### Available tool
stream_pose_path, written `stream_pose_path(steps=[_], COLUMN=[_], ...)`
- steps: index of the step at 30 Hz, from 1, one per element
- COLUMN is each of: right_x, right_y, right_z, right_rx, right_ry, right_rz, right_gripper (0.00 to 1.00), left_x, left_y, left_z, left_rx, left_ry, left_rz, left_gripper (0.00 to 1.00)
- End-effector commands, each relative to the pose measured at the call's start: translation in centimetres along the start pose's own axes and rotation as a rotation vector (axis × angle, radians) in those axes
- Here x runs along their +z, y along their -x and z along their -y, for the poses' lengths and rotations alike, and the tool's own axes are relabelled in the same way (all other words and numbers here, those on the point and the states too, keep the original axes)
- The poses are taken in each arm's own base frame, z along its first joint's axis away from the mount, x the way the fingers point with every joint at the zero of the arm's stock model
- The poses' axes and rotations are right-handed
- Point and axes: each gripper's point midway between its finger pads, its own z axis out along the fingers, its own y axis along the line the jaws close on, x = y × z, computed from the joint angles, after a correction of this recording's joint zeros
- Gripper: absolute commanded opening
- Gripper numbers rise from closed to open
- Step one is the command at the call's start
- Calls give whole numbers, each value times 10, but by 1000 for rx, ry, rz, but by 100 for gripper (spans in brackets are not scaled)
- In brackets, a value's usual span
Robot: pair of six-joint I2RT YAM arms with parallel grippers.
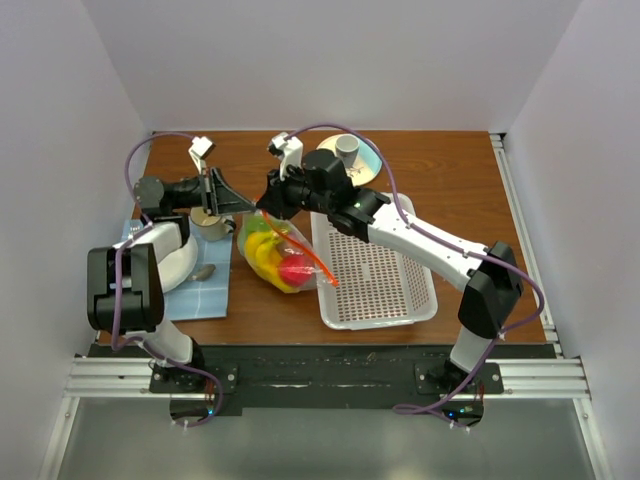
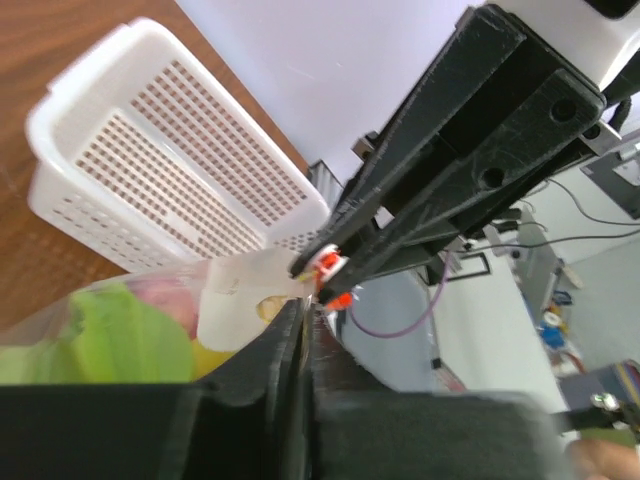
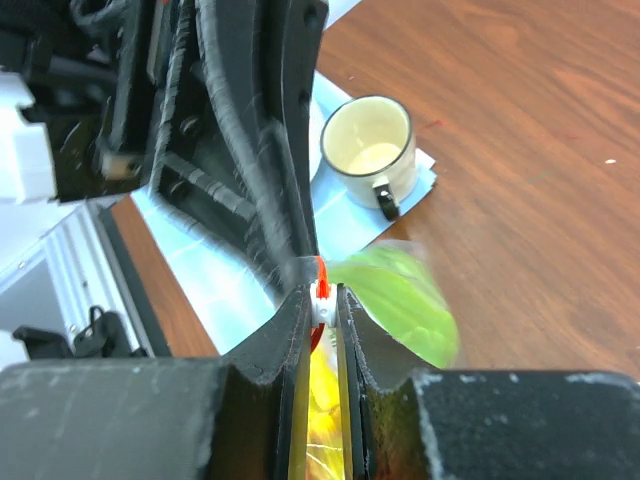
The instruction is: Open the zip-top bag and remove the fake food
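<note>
Left tool (image 2: 303, 318) and right tool (image 3: 322, 300) each pinch the zip-top bag (image 1: 285, 240) at its zip edge, facing each other, probably to pull it open; bag on surface (image 1: 440, 170) beside white basket (image 1: 375, 270); fake food (image 1: 270, 258) inside.

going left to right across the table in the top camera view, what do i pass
cream mug with a dark rim → clear crinkly zip-top bag holding toy food → white perforated plastic basket. The grey cup at the back overlaps the basket's span, so it is left out.
</note>
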Motion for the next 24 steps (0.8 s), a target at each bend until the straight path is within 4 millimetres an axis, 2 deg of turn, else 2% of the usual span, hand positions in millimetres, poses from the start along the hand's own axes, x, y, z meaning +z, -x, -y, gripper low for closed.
stream_pose_path(steps=[1,8,16,19,20,22,24], right_x=[-11,-14,-12,-17,-18,-28,-37], right_y=[16,4,2,-9,-19,-24,-40], right_z=[-22,-25,-27,-23,-20,-13,-4], right_rx=[-5,20,31,37,40,26,24], right_ry=[81,101,115,99,88,44,6], right_rz=[9,-26,-40,-74,-97,-108,-137], right_gripper=[9,9,11,12,13,13,15], left_x=[-20,-20,-20,-23,-24,-28,-31], left_y=[-20,-19,-22,-14,-10,-6,-3], left_z=[1,-2,1,-3,-5,-6,-7], left_rx=[609,599,599,586,590,591,594], left_ry=[43,43,42,52,57,68,78], left_rz=[-142,-140,-141,-134,-131,-124,-117], left_gripper=[2,0,0,0,0,0,0])
